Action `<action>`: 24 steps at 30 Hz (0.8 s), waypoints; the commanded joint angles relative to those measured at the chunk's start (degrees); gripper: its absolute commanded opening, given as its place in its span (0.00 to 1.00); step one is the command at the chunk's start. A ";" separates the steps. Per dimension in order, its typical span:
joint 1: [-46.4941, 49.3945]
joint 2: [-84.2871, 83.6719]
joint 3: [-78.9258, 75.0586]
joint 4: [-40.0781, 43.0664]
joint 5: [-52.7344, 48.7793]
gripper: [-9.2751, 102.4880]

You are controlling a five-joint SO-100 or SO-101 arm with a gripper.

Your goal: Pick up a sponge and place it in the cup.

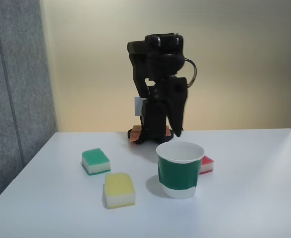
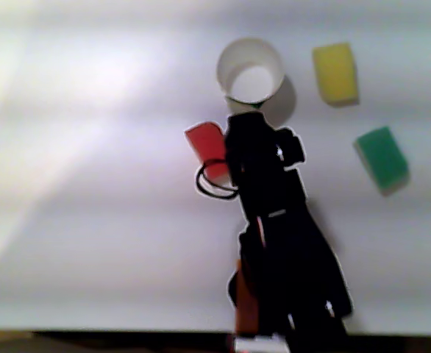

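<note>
cup (image 1: 180,171) hides sponge (image 1: 206,164) (partly) — gripper (image 1: 176,130) above

A white worktop (image 1: 254,198) is seen beneath a black robot arm (image 1: 160,89). A cup (image 1: 180,171) is coloured white at rim and base, with a wide dark green band around its body. A sponge (image 1: 206,163) is red on top with a white layer beneath. Another sponge (image 1: 96,161) is green over white, and a third (image 1: 118,190) is yellow over white. A beige wall (image 1: 245,59) and a grey panel (image 1: 16,79) are shown behind.
</note>
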 commanded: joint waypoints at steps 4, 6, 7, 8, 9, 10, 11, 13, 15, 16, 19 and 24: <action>-3.78 -9.23 -4.92 -3.96 3.60 0.08; -4.75 -11.87 -5.71 -5.45 3.60 0.08; -5.36 -13.01 -5.80 -6.33 3.60 0.08; -6.15 -14.33 -5.98 -7.21 3.60 0.08; -7.29 -15.56 -6.06 -8.00 3.60 0.08; -8.35 -16.79 -6.06 -8.70 3.60 0.08; -9.67 -17.93 -6.24 -8.88 3.60 0.08; -12.22 -19.86 -6.86 -8.44 3.60 0.08; -14.50 -21.62 -7.82 -7.56 3.52 0.08; -15.64 -22.50 -8.61 -7.03 3.25 0.08; -17.40 -24.52 -11.16 -5.36 -14.06 0.08; -18.11 -25.93 -13.36 -3.16 -27.69 0.08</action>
